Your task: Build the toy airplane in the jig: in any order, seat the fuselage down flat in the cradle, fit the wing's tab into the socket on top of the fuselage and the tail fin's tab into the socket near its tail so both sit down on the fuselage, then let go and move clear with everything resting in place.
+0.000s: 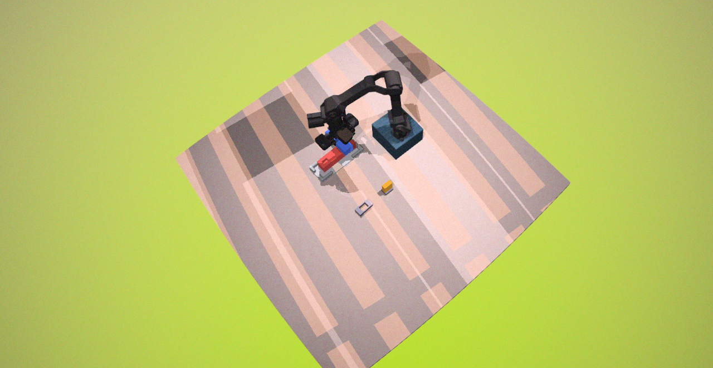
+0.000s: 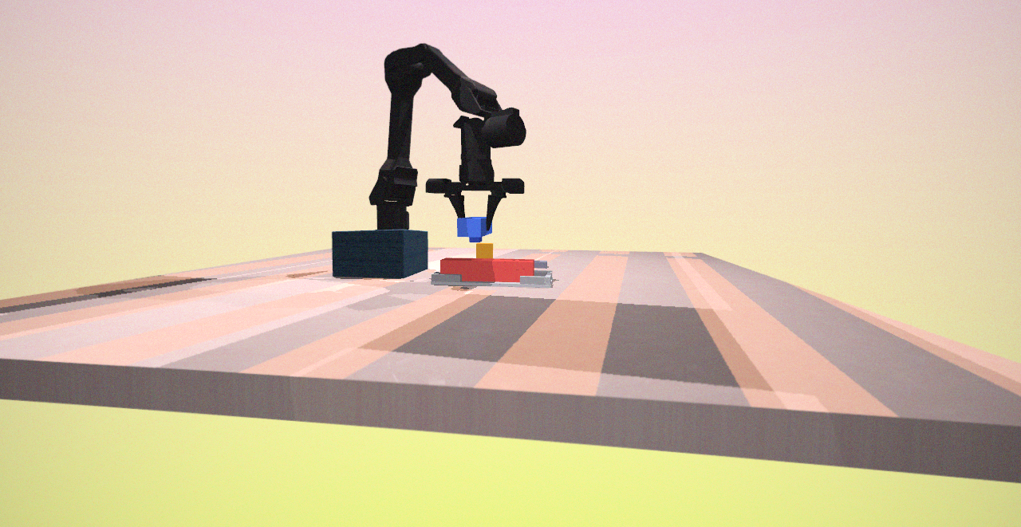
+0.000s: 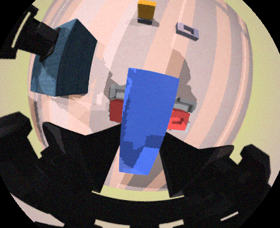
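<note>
My gripper is shut on the blue wing. It holds the wing above the fuselage, tab downward, with a gap between them in the exterior view. The red fuselage lies lengthwise in the grey cradle and looks flat. A socket shows near one end; the wing hides its middle in the wrist view. The yellow tail fin stands upright away from the cradle.
The tail fin stands in a small dark holder. A flat grey holder with an open slot lies beside it. The dark blue base block of the arm stands near the cradle.
</note>
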You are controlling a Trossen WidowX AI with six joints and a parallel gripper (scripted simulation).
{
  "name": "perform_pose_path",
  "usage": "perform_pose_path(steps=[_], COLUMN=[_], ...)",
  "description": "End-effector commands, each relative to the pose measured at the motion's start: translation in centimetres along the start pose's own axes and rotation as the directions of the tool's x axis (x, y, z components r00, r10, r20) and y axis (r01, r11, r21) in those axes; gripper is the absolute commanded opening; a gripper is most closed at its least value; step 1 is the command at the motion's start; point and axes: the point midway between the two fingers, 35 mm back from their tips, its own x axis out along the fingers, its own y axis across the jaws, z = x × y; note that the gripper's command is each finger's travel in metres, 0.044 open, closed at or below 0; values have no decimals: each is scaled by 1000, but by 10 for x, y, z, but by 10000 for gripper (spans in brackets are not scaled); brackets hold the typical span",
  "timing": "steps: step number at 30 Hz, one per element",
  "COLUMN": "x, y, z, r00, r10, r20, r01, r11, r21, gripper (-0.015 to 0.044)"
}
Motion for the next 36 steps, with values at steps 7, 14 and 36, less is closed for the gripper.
perform_pose_path(steps=[7,14,36], x=[13,25,38], y=[0,0,0], z=[-1,-1,-1], r00=[1000,1000,1000], r10=[2,2,-1], r20=[-2,-2,-1], r01=[-2,-2,1], r11=[1000,1000,1000], r21=[-4,-4,-2], gripper=[195,195,83])
